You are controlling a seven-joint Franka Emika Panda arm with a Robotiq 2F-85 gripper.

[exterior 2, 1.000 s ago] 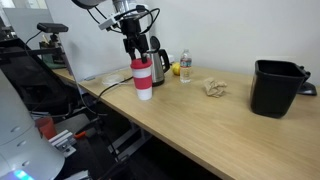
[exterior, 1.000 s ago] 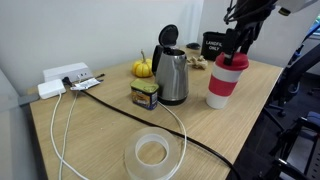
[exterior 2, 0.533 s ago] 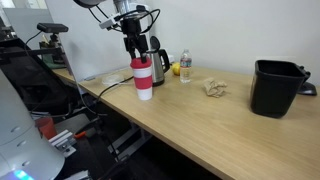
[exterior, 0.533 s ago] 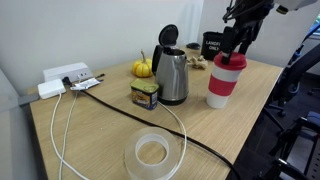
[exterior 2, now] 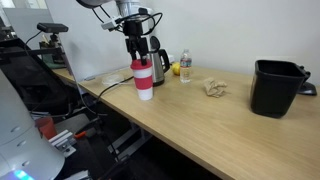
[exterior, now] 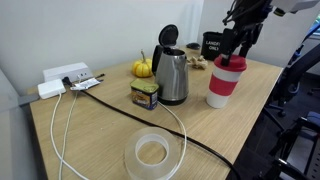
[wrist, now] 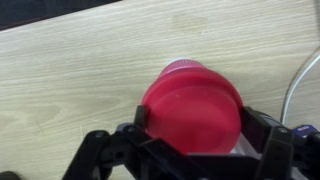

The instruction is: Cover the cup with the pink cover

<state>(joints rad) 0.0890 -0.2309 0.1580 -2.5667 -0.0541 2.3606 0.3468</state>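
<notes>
Even indoor light, soft shadows — coarse frames, wrist view blurred

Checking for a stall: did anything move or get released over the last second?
Nothing visibly changed. The gripper still sits closed on the pink cover, which rests on top of the cup. The kettle and tape roll are unmoved.
</notes>
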